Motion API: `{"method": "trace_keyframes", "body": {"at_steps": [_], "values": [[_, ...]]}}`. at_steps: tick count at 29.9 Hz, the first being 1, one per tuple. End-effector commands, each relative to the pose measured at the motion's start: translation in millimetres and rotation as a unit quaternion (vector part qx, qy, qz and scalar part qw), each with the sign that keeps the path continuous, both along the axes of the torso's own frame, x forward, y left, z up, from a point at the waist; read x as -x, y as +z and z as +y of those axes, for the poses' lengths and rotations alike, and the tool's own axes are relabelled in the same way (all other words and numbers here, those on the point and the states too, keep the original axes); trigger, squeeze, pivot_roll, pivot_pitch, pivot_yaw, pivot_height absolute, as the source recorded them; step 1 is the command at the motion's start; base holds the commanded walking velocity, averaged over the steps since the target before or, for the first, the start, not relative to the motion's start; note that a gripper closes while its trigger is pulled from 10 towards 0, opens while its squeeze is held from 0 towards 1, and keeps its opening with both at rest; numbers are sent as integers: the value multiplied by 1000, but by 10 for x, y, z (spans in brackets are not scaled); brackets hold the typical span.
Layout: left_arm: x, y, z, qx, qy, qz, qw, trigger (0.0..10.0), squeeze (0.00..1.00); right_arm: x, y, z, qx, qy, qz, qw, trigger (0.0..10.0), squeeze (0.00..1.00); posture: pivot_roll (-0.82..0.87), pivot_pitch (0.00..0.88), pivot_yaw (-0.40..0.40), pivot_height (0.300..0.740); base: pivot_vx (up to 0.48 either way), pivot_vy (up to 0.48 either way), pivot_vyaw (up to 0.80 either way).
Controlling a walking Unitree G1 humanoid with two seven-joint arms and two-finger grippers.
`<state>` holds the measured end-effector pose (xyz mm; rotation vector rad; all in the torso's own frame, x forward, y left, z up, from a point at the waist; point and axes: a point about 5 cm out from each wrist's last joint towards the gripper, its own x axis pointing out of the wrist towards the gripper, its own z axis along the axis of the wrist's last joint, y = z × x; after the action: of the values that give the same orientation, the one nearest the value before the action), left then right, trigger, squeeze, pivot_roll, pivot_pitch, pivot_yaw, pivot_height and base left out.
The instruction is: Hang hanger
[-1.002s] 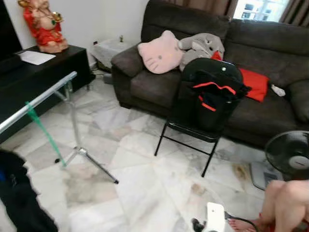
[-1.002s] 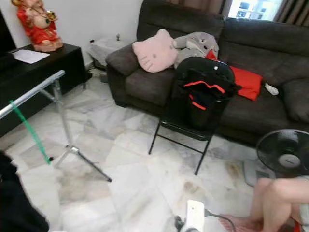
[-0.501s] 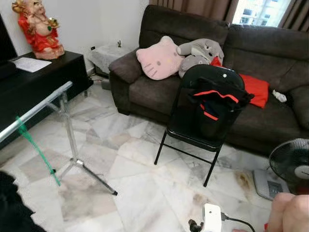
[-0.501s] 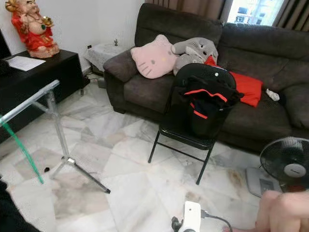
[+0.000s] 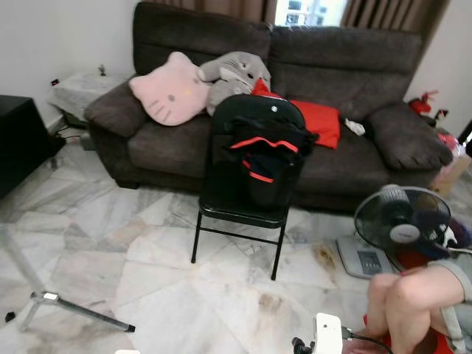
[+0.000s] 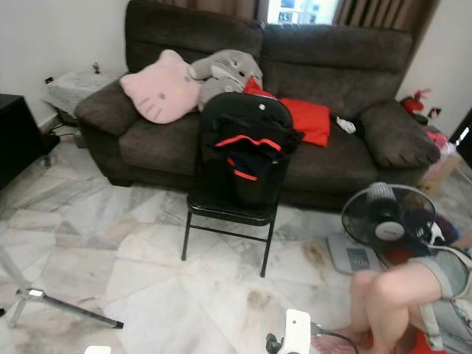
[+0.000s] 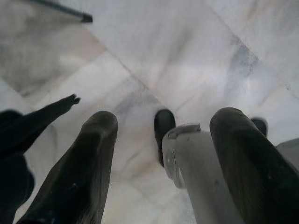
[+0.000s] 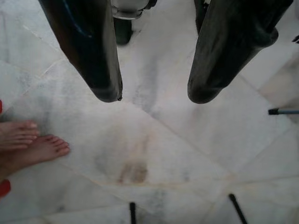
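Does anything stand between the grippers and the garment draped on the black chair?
Nothing visible does: marble floor runs up to the chair, where the black-and-red garment hangs. The fan and a person's legs sit off right, the rack foot off left. The left gripper and right gripper point down, open.

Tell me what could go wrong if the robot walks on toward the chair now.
The stand leg lies low across the floor on the robot's left; a foot might catch it. A person's legs and a fan crowd the right side, so a swinging arm could hit them.
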<state>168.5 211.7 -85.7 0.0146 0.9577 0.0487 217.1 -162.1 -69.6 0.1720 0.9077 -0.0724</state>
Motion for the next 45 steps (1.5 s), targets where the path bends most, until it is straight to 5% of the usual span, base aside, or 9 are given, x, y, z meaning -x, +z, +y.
{"method": "trace_keyframes", "body": {"at_steps": [1, 20, 29, 37, 45], "values": [[52, -19, 17, 4, 5, 5, 1000, 10000, 0, -24, 18, -39, 4, -9, -7, 1000, 10000, 0, 71, 0, -30, 740, 270, 0, 0], [232, -52, 177, -1, 22, 18, 1000, 10000, 0, -41, 29, -29, 6, -5, -14, 1000, 10000, 0, 71, 0, -28, 740, 268, 0, 228], [130, -49, 9, 5, 16, 7, 1000, 10000, 0, -44, 32, -36, 8, -3, -14, 1000, 10000, 0, 70, 0, -30, 740, 270, 0, 0], [203, -25, 234, -2, 25, 12, 1000, 10000, 0, -54, 38, -35, 8, -1, -16, 1000, 10000, 0, 69, 1, -31, 740, 270, 0, 0], [219, -71, 90, 1, 24, 24, 999, 10000, 0, -68, 48, -35, 11, 6, -22, 1000, 10000, 0, 68, 4, -32, 740, 270, 0, 500]]}}
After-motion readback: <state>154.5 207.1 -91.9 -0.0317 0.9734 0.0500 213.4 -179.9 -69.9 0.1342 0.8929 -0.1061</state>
